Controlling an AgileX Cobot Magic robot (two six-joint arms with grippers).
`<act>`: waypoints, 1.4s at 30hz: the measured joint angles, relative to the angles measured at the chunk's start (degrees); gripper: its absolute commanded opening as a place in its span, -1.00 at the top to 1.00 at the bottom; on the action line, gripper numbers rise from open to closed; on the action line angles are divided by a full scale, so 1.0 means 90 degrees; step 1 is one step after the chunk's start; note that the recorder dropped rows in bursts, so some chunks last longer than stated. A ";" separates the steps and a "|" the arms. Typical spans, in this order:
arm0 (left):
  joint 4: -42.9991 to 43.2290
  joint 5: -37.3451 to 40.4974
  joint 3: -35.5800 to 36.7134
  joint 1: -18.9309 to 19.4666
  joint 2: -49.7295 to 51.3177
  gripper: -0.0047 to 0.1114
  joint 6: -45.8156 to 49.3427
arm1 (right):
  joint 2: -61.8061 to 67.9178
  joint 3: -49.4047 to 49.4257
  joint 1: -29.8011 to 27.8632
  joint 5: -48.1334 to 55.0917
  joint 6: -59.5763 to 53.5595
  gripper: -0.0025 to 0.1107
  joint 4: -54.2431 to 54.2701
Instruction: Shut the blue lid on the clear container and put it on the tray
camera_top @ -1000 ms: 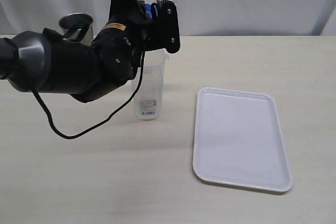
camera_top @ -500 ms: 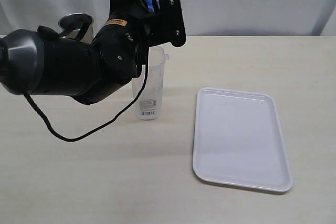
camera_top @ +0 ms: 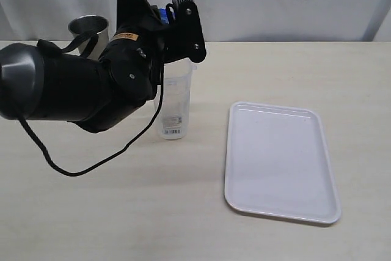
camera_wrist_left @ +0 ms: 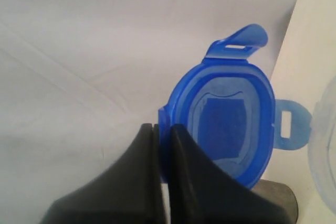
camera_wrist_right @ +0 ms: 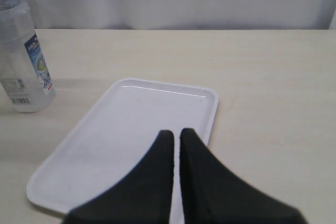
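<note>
A: In the left hand [camera_wrist_left: 161, 127], what's there?
B: The blue lid [camera_wrist_left: 226, 114], pinched by its rim, the hand nearly shut. The clear container [camera_top: 174, 105] stands just below it, uncovered.
A: The right hand [camera_wrist_right: 176, 132]?
B: Shut, empty, near the tray [camera_wrist_right: 126, 145].

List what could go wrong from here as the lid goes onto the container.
1. The left tool pinches the blue lid only at a thin edge of its rim; pressing down could make it pivot or slip.
2. The clear container is tall, narrow and stands unbraced; the right tool is away near the tray, so an off-centre push might tip it.
3. The lid's flaps stick outward and may catch on the container's mouth.
</note>
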 measured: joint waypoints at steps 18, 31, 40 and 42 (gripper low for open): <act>0.0029 -0.0249 0.0000 -0.0357 0.0000 0.92 0.0000 | 0.0000 0.0000 0.0000 0.0000 0.0000 0.88 0.0000; 0.0371 -0.0649 0.0270 -0.0363 0.0000 0.92 0.0000 | 0.0000 0.0000 0.0000 0.0000 0.0000 0.88 0.0000; 0.0462 -0.0883 0.0591 -0.0437 0.0000 0.92 0.0000 | 0.0000 0.0000 0.0000 0.0000 0.0000 0.88 0.0000; 0.0495 -0.0896 0.0591 -0.0447 0.0000 0.92 0.0000 | 0.0000 0.0000 0.0000 0.0005 0.0000 0.88 0.0000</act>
